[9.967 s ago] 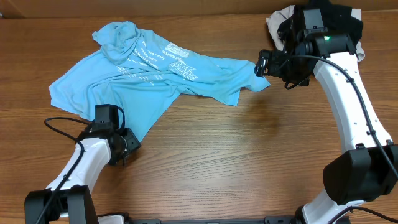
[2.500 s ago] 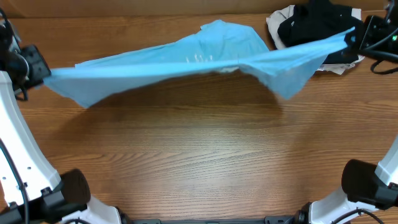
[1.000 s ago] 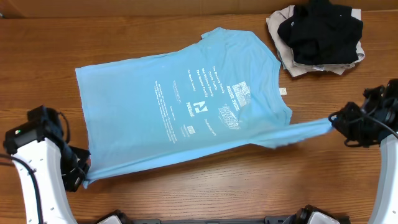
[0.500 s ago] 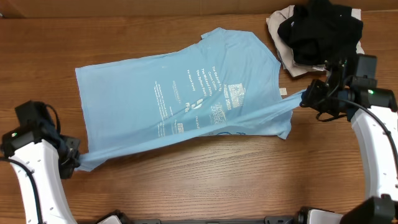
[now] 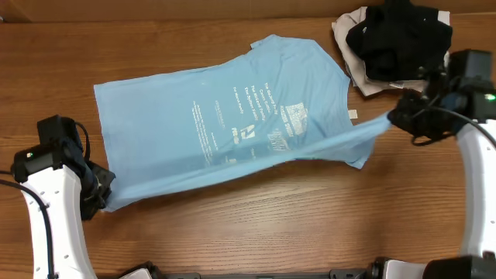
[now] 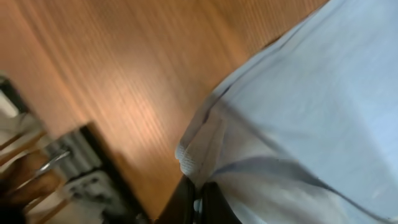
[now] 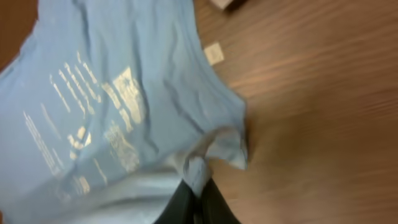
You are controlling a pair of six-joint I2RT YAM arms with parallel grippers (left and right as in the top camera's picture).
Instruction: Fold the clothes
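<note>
Sky-blue T-shirt (image 5: 225, 128) lies print-up across the far middle of the table (image 5: 279, 232), with its near edge lifted and taut between both arms. Left gripper (image 5: 101, 192) clamped tight on the near-left corner — right gripper (image 5: 399, 118) pinched closed on the right-side hem. Black garment (image 5: 397, 37) piled on beige garment (image 5: 346, 29), far-right corner.

I had a brown wood-grain tabletop (image 5: 256, 225) filling my overhead view, evenly lit, with a soft sheen in the left wrist view. Beyond the tabletop's far edge ran a paler tan strip (image 5: 155, 9); wall or board, I couldn't tell.
</note>
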